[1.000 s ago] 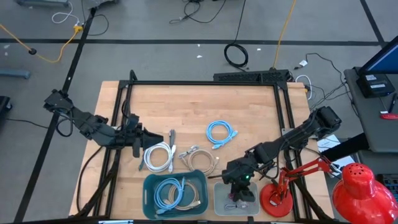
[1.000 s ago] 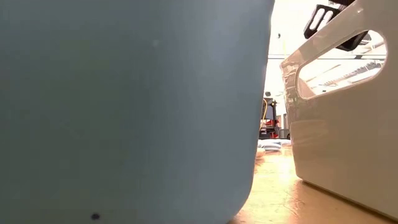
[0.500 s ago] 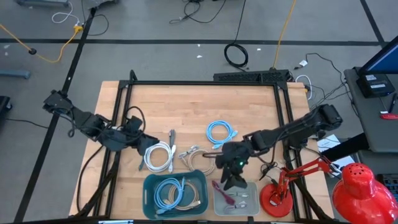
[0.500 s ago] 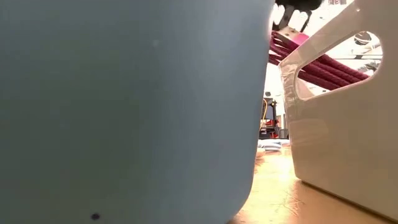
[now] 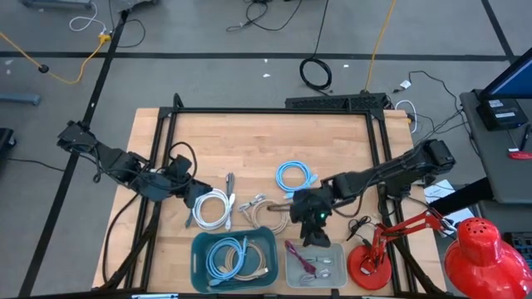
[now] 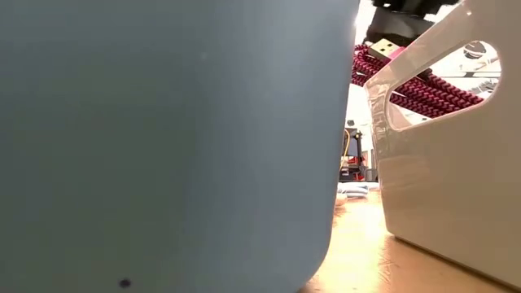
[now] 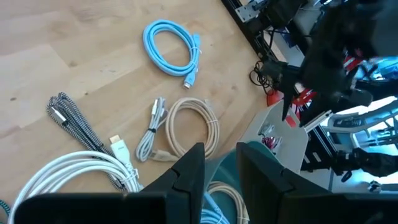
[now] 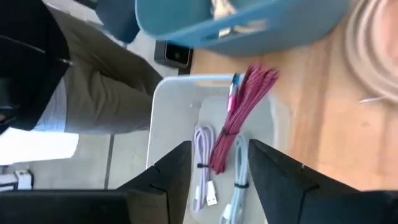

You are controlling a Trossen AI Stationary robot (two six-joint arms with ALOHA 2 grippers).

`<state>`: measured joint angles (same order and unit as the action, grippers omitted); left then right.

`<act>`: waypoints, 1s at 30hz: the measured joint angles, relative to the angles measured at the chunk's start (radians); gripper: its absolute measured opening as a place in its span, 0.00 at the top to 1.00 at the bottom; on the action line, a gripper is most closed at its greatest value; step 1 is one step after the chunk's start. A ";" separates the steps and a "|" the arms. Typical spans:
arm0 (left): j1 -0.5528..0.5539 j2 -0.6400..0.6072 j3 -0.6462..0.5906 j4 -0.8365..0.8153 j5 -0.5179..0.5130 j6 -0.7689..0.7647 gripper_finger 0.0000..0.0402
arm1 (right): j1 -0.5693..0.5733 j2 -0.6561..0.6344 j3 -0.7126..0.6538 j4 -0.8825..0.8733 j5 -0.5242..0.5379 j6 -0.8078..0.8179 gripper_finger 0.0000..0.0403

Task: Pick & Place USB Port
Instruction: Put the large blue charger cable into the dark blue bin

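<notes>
Right gripper (image 5: 312,235) hovering spread just behind white bin (image 5: 293,267); red cable (image 5: 297,253) lying slantwise in it, one end up over the rim, released.

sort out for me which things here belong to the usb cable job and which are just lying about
Job:
red braided cable in the white bin
right gripper, open over that bin
teal bin of cables
light blue cable, beige cable, white cable

Lying about:
red desk lamp
left gripper, waiting
</notes>
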<state>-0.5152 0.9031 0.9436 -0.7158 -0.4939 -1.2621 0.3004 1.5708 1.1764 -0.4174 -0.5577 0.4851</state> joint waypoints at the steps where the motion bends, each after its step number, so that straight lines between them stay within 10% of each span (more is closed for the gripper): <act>1: 0.000 0.000 0.000 0.000 0.000 0.000 0.77 | 0.014 0.000 -0.005 0.000 0.005 0.004 0.64; 30: -0.009 0.000 0.000 0.012 0.060 -0.010 0.77 | 0.138 0.133 -0.223 0.647 0.164 0.207 0.70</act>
<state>-0.5240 0.9030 0.9436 -0.7036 -0.4338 -1.2717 0.4385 1.7042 0.9531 0.2296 -0.3935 0.6926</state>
